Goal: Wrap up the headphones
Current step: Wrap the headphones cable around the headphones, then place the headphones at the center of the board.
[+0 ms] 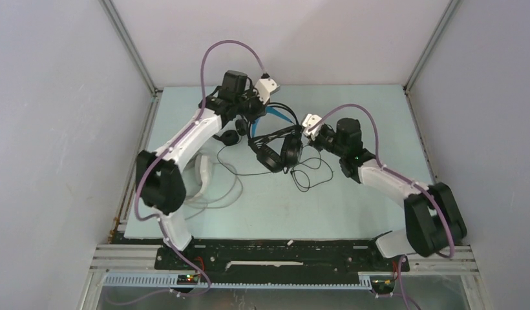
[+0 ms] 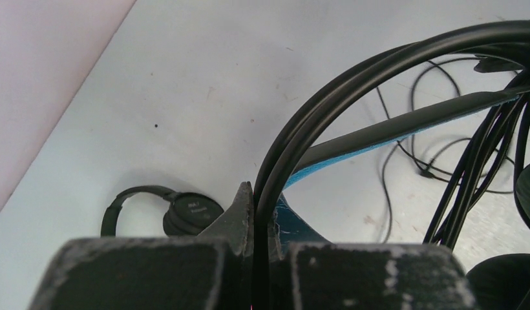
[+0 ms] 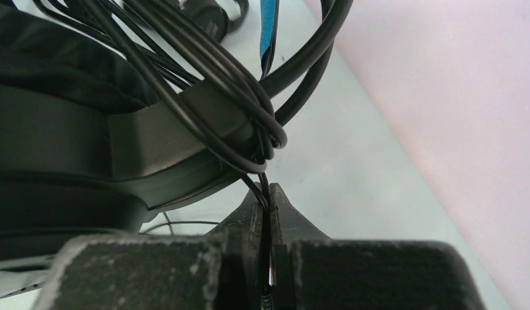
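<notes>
A robotics lab test cell: plain pale walls on aluminium frame posts box in a light blue worktop, with two white-and-black robot arms bolted to a black base plate at its near edge.

The left hand is pinched tight on a black double arc that rises and curves right. A blue-lined headband crosses behind it. A small black headset lies flat on the pale counter (left of the fingers). Thin cables hang at right, above a loose cord.
</notes>
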`<state>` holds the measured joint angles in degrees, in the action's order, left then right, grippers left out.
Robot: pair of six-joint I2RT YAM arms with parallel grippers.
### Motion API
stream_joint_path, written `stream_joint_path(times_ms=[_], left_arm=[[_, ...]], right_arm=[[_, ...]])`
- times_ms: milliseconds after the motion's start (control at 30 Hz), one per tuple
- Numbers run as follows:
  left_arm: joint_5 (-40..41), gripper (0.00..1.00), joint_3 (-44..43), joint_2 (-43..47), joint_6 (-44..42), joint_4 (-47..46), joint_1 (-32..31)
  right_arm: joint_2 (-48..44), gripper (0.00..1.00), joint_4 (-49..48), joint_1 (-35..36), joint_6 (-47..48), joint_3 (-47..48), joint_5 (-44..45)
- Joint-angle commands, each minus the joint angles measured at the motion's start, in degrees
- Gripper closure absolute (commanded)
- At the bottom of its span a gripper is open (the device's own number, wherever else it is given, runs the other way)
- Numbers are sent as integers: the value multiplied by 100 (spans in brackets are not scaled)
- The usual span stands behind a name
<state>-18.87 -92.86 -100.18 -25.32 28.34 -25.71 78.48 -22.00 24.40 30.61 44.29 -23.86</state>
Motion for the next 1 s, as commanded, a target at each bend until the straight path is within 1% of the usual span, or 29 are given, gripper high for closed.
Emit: stream_joint_path(times_ms=[0,133,233,367,467,533,567,633,667,700,867,967], left_arm=[[205,100,-612,-831,-527,-233,357],[34,100,-1529,-1823,-549,-365,487],[1,100,-2182,-2448,-422,-499,522],[-433,98,-2843,-3126,-163,-732,515],[-395,88,-2789,-3373,137,-1266,515],[-400,84,-3045,-3534,113,-1179,499],[-385,80,-3132,-3576,134,-1169,491],[-338,67,-3173,-3614,197,-1285,488],[-250,58,-3170,-3626,274,-1375,480],[-230,52,-3175,-3624,362,-1474,480],[-445,30,-3169,-3507,721,-1558,480],[-599,23,-3076,-3289,1104,-1731,480]], right_arm=[[620,99,-949,-227,537,682,533],[1434,99,-1630,-271,401,858,692],[1973,96,-1275,-374,488,1257,455],[2509,96,-1427,-412,799,1455,763],[2942,93,-1448,-490,777,1672,783],[3186,91,-1615,-495,623,1758,835],[3279,91,-1632,-487,627,1804,838],[3423,90,-1613,-465,671,1876,854],[3503,88,-1588,-469,686,1932,861],[3575,87,-1554,-456,714,1979,869],[3846,86,-1402,-384,979,2112,1020],[3952,86,-1446,-407,971,2183,1014]])
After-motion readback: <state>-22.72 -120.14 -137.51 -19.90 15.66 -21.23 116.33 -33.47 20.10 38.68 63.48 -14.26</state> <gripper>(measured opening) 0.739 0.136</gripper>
